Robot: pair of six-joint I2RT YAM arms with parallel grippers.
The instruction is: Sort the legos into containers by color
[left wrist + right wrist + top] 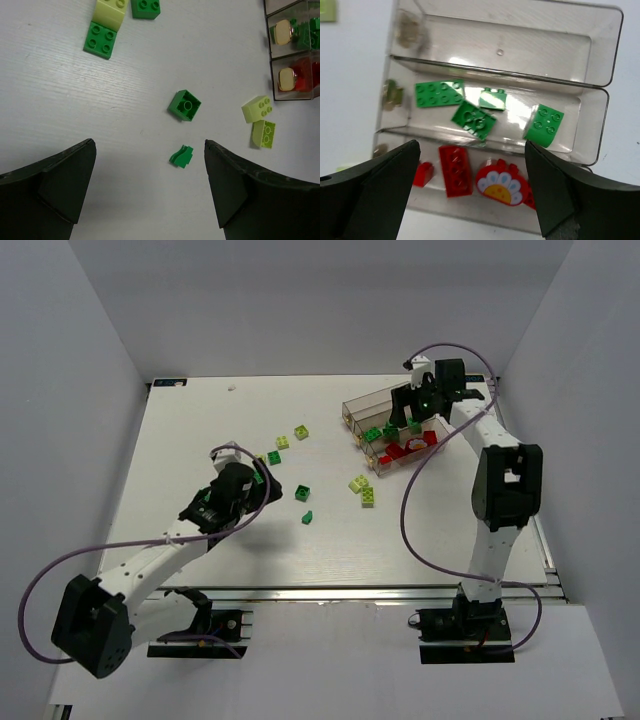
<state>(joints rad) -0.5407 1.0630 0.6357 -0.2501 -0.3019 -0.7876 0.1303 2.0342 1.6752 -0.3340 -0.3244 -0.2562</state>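
Clear plastic containers [602,125] stand at the far right of the bench [200,430]; the middle bin holds four green legos [439,93]; the neighbouring bin holds red legos [455,170]; the right tool [471,150] hovers above them, fingers spread wide, released. Left tool [149,145] likewise released, gaping above the bench; below its gap lie an overturned dark green brick [184,105] and a small green piece [181,156]; pale yellow-green bricks [257,108] lie nearer the containers.
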